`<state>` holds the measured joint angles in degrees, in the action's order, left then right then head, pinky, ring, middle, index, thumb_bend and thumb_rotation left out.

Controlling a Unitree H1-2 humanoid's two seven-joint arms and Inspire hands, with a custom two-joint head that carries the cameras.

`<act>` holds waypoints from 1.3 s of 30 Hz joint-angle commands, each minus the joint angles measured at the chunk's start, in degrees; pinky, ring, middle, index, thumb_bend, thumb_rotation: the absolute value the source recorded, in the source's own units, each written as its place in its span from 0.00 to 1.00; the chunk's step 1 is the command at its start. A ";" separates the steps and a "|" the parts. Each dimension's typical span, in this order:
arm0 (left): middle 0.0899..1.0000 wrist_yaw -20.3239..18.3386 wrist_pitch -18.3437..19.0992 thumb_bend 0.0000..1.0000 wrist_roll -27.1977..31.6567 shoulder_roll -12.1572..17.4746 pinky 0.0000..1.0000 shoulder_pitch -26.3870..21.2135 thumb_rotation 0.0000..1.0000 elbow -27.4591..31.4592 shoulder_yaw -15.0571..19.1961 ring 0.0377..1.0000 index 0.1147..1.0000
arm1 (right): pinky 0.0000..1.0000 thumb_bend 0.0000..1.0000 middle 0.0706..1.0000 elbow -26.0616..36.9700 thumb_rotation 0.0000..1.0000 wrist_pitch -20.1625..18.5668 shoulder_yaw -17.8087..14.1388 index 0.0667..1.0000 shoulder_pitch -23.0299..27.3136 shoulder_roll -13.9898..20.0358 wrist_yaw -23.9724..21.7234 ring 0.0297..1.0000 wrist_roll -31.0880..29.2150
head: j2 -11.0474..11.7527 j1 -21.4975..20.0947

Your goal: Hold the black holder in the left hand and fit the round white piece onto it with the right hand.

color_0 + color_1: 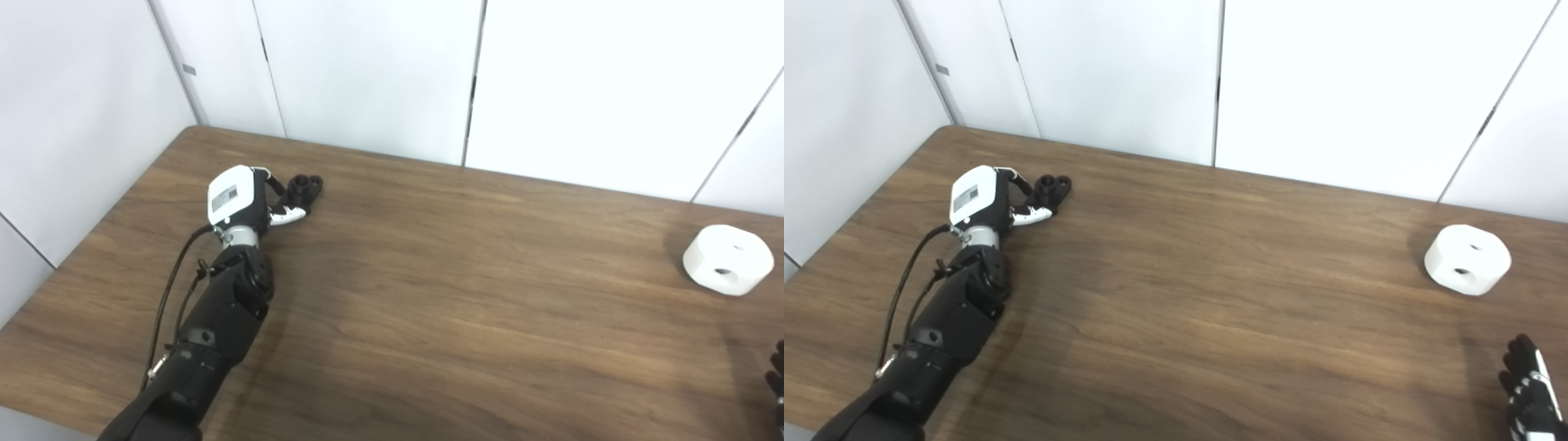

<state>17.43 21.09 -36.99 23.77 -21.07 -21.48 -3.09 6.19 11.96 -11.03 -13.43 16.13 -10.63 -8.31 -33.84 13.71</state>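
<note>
The black holder lies on the wooden table at the far left, its two round sockets facing up. My left hand reaches up to its near end. The fingers lie on the far side and the white-tipped thumb on the near side, closed on it. The round white piece, with two dark holes, rests on the table at the far right. My right hand hovers at the bottom right corner, well short of the white piece, with its fingers spread and holding nothing.
White wall panels stand right behind the table's far edge and along its left side. A black cable loops beside my left forearm. A wide stretch of bare wood separates the holder from the white piece.
</note>
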 commanded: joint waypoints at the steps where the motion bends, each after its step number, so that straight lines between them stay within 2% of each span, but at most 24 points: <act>1: 0.75 0.11 -1.94 0.52 0.32 1.39 0.95 -0.83 0.05 3.11 0.18 0.87 0.42 | 1.00 0.70 1.00 -2.79 1.00 1.68 1.71 1.00 -1.89 -3.15 0.36 1.00 -0.58 | -0.02 0.07; 8: 0.76 -5.92 -0.74 0.51 1.50 0.84 0.89 1.84 0.05 10.90 -1.15 0.86 0.42 | 1.00 0.70 1.00 -1.85 1.00 1.10 1.83 1.00 -2.06 -2.98 0.26 1.00 -0.52 | -0.85 -1.17; 12: 0.77 -9.61 0.01 0.51 2.85 -0.44 0.87 3.63 0.05 15.53 -1.61 0.87 0.42 | 1.00 0.72 0.99 -1.54 1.00 0.94 1.86 1.00 -2.09 -3.18 0.40 1.00 -0.49 | -1.16 -1.84; 17: 0.79 -14.41 1.14 0.51 4.00 -1.99 0.85 6.39 0.06 21.88 -2.82 0.88 0.42 | 1.00 0.67 0.99 -1.31 1.00 1.02 1.96 1.00 -2.13 -3.41 0.47 1.00 -0.54 | -1.49 -2.65; 23: 0.79 -18.36 0.68 0.51 3.41 -4.40 0.91 11.32 0.06 28.25 -6.42 0.90 0.42 | 1.00 0.63 1.00 -0.30 1.00 0.71 2.37 1.00 -2.43 -3.56 0.82 1.00 1.21 | -2.19 -4.33; 27: 0.79 -18.97 -2.61 0.51 2.64 -4.96 0.91 13.98 0.06 29.52 -9.15 0.88 0.42 | 1.00 0.60 0.99 0.40 1.00 0.68 2.45 1.00 -2.55 -4.23 1.01 1.00 1.38 | -2.81 -5.75; 32: 0.79 -20.07 -5.03 0.51 2.14 -6.10 0.90 16.57 0.05 30.73 -11.69 0.88 0.42 | 1.00 0.56 0.99 1.35 1.00 0.76 2.98 1.00 -2.89 -4.63 1.21 1.00 2.45 | -3.54 -7.39; 35: 0.80 -21.32 -6.10 0.51 1.82 -6.42 0.86 18.27 0.05 32.15 -13.49 0.88 0.42 | 1.00 0.56 1.00 2.08 1.00 0.17 3.34 1.00 -3.11 -4.88 1.63 1.00 2.81 | -4.31 -8.96; 39: 0.79 -22.41 -8.12 0.51 1.41 -6.38 0.90 20.17 0.05 33.41 -15.93 0.89 0.42 | 1.00 0.58 1.00 3.20 1.00 -1.16 3.76 1.00 -3.47 -5.22 1.92 1.00 3.31 | -5.06 -11.03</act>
<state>-2.09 13.04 -35.85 17.32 -2.08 11.45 -17.79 10.27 11.31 -8.64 -15.26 12.69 -9.13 -4.99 -38.85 2.64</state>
